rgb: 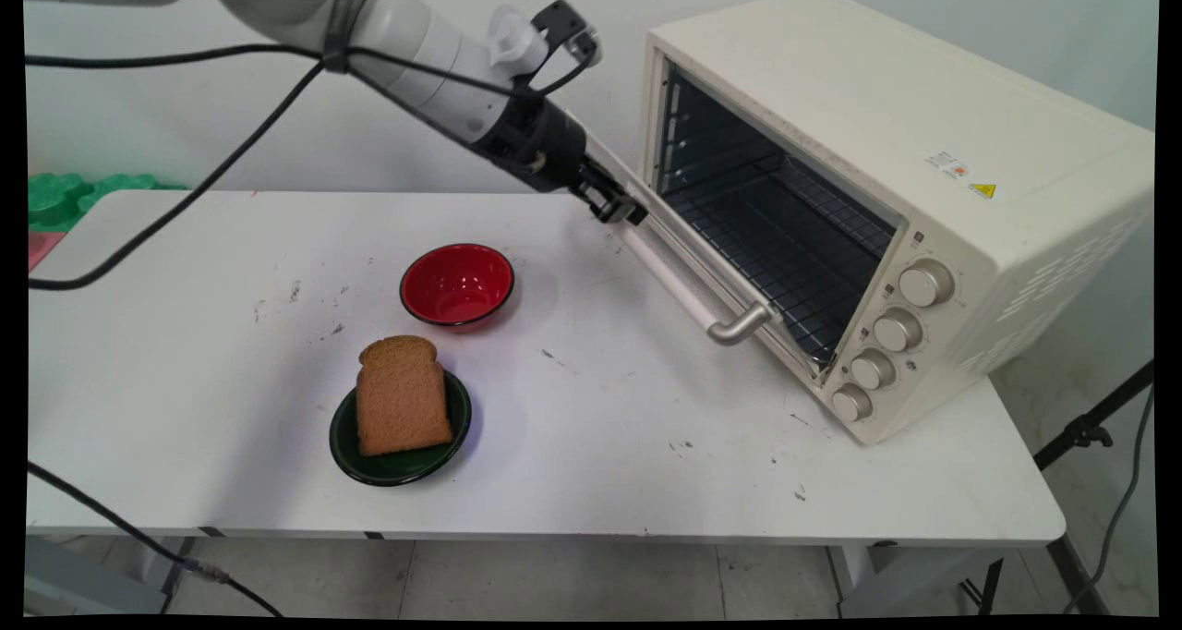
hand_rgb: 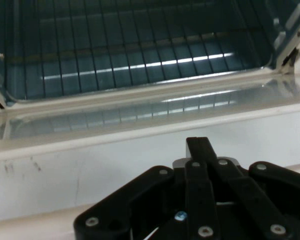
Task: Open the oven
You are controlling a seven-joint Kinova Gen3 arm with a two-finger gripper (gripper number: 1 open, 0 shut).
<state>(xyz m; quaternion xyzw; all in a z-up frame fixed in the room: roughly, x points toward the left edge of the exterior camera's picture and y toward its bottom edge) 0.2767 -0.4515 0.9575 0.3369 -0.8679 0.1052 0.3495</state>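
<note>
A cream toaster oven (rgb: 923,150) stands at the right of the table with its door (rgb: 683,251) swung down and open. My gripper (rgb: 621,210) is shut with nothing between its fingers, its tip at the far end of the door's outer edge, by the handle (rgb: 688,293). In the hand view the joined fingertips (hand_rgb: 202,146) lie over the gap between the door's edge and its handle, and the wire rack (hand_rgb: 129,55) inside the oven shows beyond it.
A red bowl (rgb: 457,285) sits mid-table. Nearer the front, a slice of brown bread (rgb: 402,395) lies on a dark green plate (rgb: 443,454). Oven knobs (rgb: 896,330) face the front left. Green items (rgb: 65,196) lie past the table's far left.
</note>
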